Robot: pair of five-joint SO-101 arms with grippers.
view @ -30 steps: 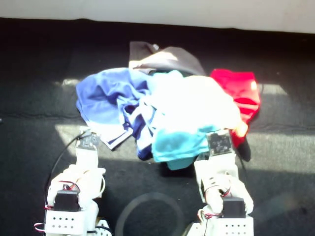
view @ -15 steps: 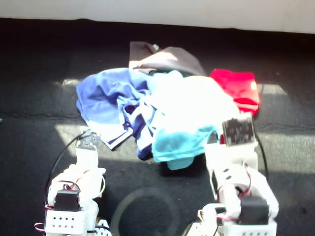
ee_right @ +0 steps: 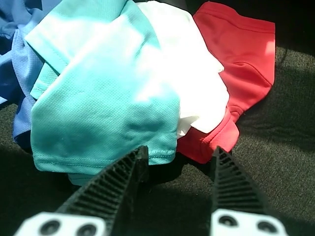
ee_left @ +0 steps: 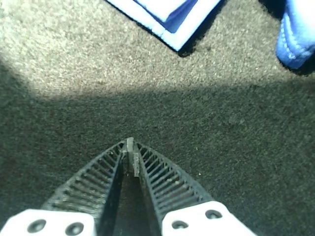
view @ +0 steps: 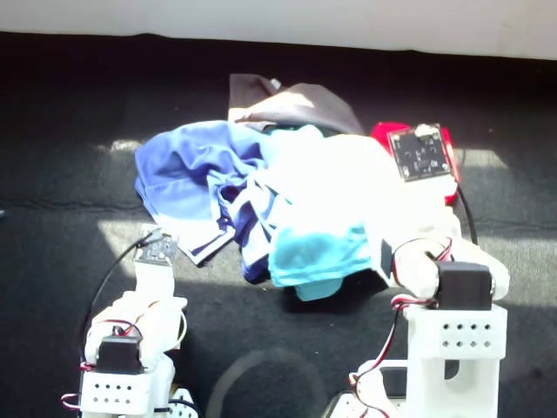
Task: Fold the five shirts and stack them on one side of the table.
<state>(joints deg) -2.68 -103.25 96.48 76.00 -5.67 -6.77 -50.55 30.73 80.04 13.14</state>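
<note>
1. Right gripper (ee_right: pixel 179 150): fingers spread wide, holding nothing, held well above the heap, near the teal shirt's right near corner and the red shirt.
2. Left gripper (ee_left: pixel 129 142): fingers pressed together, empty, low over bare desk (ee_left: pixel 74 73). Near a pale corner of the blue shirt (ee_left: pixel 167 10) but apart from it.
3. Five shirts in one overlapping heap mid-desk, none folded yet. Teal seemingly draped over the white shirt (ee_right: pixel 192 83) and white over the red shirt (ee_right: pixel 241 49). Blue on the left arm's side, dark shirt (view: pixel 296 100) at the far side, partly tucked under the rest.
4. Probably light, limp, thin knit with no stiffness to rely on. Likely to sag, bunch and drag a neighbour along when lifted, and to cling somewhat to the fuzzy desk cover.
5. Best pinched at a stitched hem or shoulder seam, one layer only. Teal hem the obvious start: uppermost, free-edged, below the open fingers.
6. Broad bare desk on both flanks of the heap, and a strip in front between the arms for spreading flat. Less room behind, with the far edge not far beyond the dark shirt. Either flank apt for the stack.
</note>
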